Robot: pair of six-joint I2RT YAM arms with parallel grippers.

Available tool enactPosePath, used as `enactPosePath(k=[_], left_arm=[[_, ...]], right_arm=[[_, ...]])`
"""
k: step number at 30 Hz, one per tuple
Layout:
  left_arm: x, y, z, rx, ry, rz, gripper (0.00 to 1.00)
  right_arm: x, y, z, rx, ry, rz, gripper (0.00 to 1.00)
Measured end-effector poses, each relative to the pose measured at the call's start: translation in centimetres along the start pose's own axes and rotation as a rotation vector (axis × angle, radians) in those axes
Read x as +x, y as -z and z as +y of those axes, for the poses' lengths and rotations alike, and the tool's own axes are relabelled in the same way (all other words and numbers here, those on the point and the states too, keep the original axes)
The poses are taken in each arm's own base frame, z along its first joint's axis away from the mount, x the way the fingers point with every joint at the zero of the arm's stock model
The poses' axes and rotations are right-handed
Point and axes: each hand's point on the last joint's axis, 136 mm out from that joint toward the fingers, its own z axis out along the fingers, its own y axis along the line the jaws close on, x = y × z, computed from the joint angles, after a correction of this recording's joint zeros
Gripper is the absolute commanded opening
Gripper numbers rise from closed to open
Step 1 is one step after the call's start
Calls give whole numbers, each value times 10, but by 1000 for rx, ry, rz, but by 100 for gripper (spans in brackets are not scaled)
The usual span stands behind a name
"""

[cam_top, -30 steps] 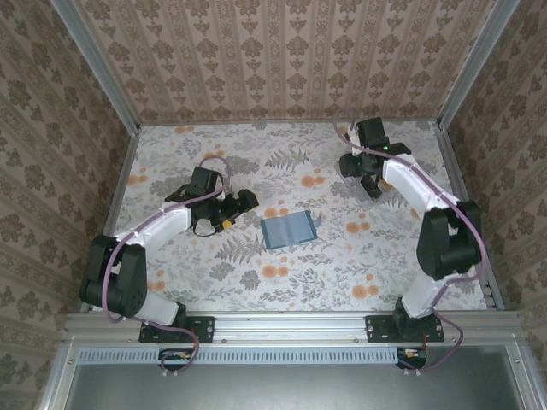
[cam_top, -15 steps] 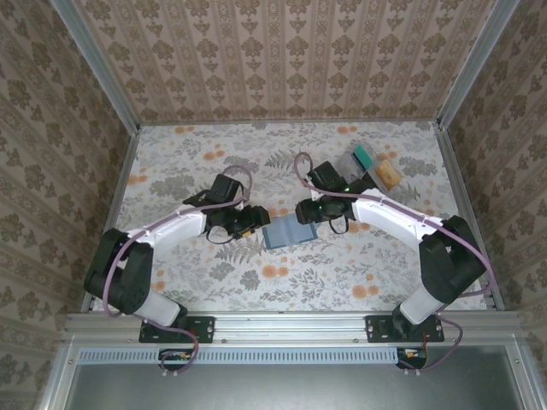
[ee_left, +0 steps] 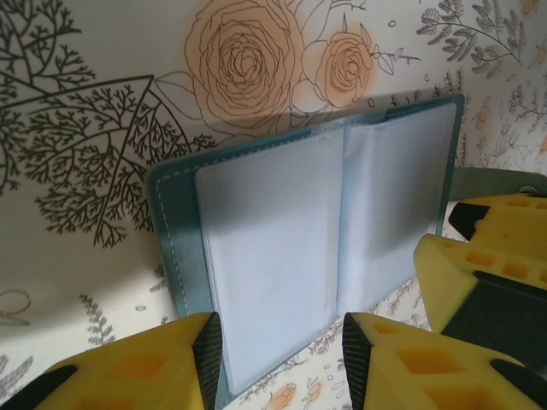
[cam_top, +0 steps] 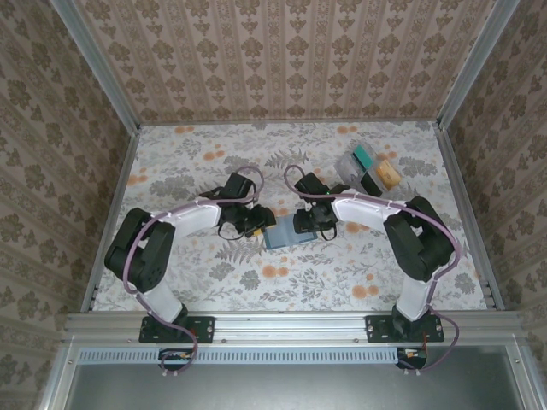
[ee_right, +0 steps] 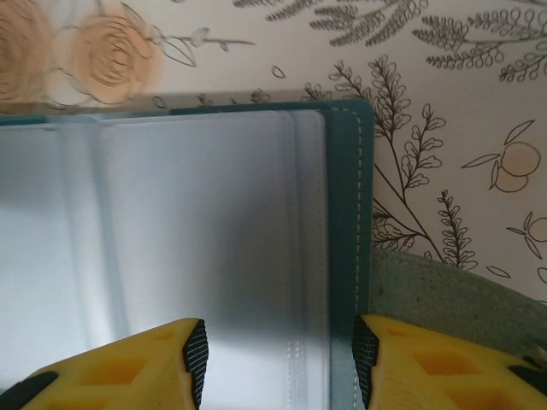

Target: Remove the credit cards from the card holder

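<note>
The card holder (cam_top: 285, 233) lies open on the floral table, a slate-blue bifold with stitched edges (ee_left: 171, 248) (ee_right: 349, 213). Pale whitish-lilac sheets (ee_left: 273, 256) cover both inner panels; I cannot tell credit cards from sleeves there. My left gripper (cam_top: 261, 224) is at the holder's left side, and its yellow fingers (ee_left: 278, 363) stand apart over the near edge of the left panel. My right gripper (cam_top: 308, 224) is at the right side, jaws (ee_right: 280, 363) apart over the right panel's stitched border. Neither closes on anything.
Four loose cards lie at the back right: grey (cam_top: 349, 166), teal (cam_top: 366, 158), black and orange (cam_top: 389, 174). A grey-green flap (ee_right: 453, 295) lies against the holder's right edge. Patterned walls enclose the table on three sides.
Both arms have moved in to the card holder; the right one came from the back right, where the loose cards now lie uncovered. The left jaws have narrowed.
</note>
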Motion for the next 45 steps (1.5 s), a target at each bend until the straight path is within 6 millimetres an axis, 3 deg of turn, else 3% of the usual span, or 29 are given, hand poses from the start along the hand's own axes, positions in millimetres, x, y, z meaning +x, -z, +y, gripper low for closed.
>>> enactPosePath(k=[6, 14, 20, 26, 29, 32, 37, 43, 45], left_arm=[[0, -13, 11, -27, 20, 22, 44], [-3, -22, 11, -15, 39, 35, 24], [-7, -25, 3, 11, 34, 43, 17], [-9, -26, -11, 56, 7, 61, 16], [-11, -25, -15, 66, -11, 59, 19], [-13, -22, -15, 60, -25, 56, 31], [-20, 10, -15, 46, -39, 4, 53], [-50, 90, -14, 37, -54, -206, 78], [-63, 122, -2, 3, -43, -303, 87]], right_arm=[[2, -4, -1, 5, -17, 11, 47], [7, -6, 0, -28, -64, 15, 31], [13, -5, 5, -67, -93, 23, 29], [20, -4, 17, -126, -95, 51, 28], [21, -1, 19, -134, -108, 50, 35], [19, 10, 19, -143, -110, 27, 45], [-3, 55, 22, -166, -100, -114, 61], [-32, 128, 9, -138, -96, -370, 76], [-37, 150, -6, -88, -98, -461, 93]])
